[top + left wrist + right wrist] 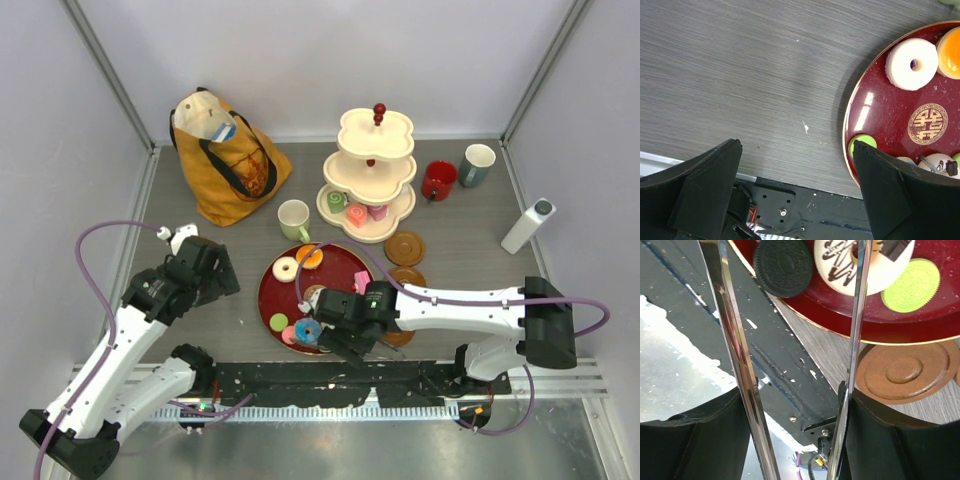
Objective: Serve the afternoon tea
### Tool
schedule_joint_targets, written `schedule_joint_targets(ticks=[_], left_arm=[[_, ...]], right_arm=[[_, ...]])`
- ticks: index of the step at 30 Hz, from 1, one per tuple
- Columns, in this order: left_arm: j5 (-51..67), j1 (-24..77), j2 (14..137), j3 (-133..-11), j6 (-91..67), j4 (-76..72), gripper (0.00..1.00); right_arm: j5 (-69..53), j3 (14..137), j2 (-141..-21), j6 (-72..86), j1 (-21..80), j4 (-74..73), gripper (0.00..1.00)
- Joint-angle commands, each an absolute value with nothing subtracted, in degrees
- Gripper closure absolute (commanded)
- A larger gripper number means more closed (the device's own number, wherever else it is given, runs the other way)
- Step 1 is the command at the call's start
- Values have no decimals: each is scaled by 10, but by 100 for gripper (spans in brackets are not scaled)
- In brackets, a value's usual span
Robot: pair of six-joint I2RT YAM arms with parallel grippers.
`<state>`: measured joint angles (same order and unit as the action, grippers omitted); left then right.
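One dark cookie (783,270), below right hand's (786,247) parted tongs (737,355), donut (836,265) beside

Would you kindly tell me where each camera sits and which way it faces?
Top external: above and behind the bases, looking down on the grey table, round dark-red tray and both arms.
Left wrist: on the left arm, facing down at tabletop and tray's left rim; its black fingers show.
Right wrist: on the right arm, facing the tray's near rim and a brown saucer; its black fingers and the metal tongs they hold show.
Shared: all three see the tray.
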<state>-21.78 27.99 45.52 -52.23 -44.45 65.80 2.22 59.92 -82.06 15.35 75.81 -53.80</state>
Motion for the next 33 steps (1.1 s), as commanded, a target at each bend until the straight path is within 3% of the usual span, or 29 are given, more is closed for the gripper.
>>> schedule_joint_targets(ticks=[1, 6, 17, 24, 33], left_arm=[[-216, 277, 455, -523, -435, 644, 0], [-216, 278, 455, -523, -435, 644, 0], [-216, 277, 456, -522, -435, 644, 0], [-215, 277, 454, -522, -435, 644, 0], [-215, 277, 452, -522, -435, 642, 0]], right_arm=[[-20, 631, -819, 136, 761, -537, 31], [-4, 635, -823, 140, 762, -555, 32], [68, 658, -819, 163, 762, -573, 51], [105, 686, -780, 176, 752, -577, 55], [146, 696, -708, 182, 587, -528, 57]])
